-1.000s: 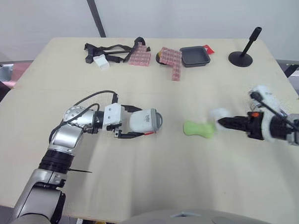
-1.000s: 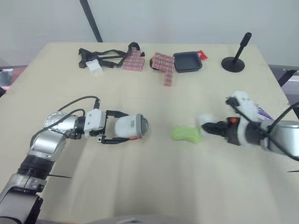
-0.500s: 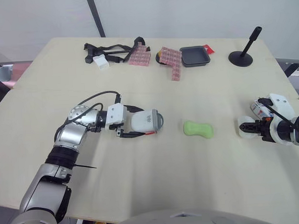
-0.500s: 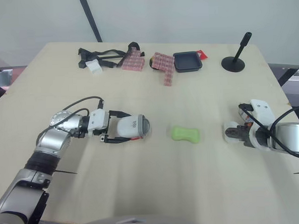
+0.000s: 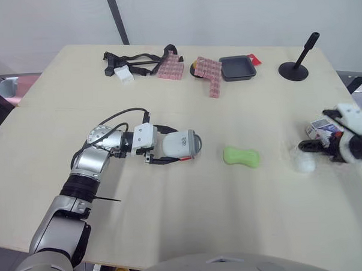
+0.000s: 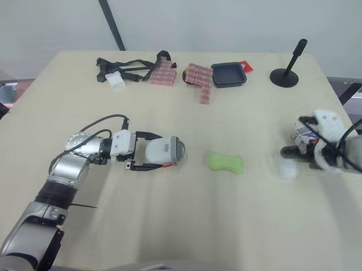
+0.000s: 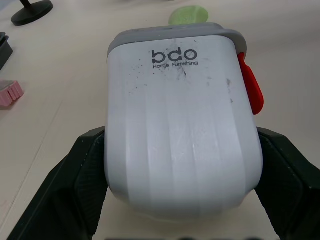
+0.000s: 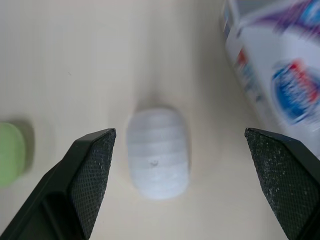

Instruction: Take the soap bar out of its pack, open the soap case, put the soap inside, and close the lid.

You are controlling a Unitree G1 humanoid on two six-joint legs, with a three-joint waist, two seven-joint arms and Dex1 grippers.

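My left gripper (image 5: 172, 145) is shut on the white soap case (image 5: 180, 145), which it holds on its side just above the table. The case's grey lid and red latch (image 7: 250, 90) point away from the wrist, and the lid is closed. A white ribbed soap bar (image 5: 303, 163) lies on the table at the right. My right gripper (image 5: 311, 148) hovers just beyond it, open, its fingers (image 8: 92, 165) spread to either side of the bar (image 8: 157, 160) without touching it. The printed soap pack (image 5: 322, 128) stands beside that gripper. A green peanut-shaped bar (image 5: 241, 157) lies between the case and the white bar.
Along the far edge of the table are black straps (image 5: 135, 59), a small white piece (image 5: 123, 75), pink block stacks (image 5: 208, 74), a black tray (image 5: 237, 67) and a black stand (image 5: 295, 67). The right table edge is close to the right gripper.
The right gripper, which carried the white soap bar near the green bar, has drawn back right and let it go on the table. The left gripper with the case shifted slightly right.
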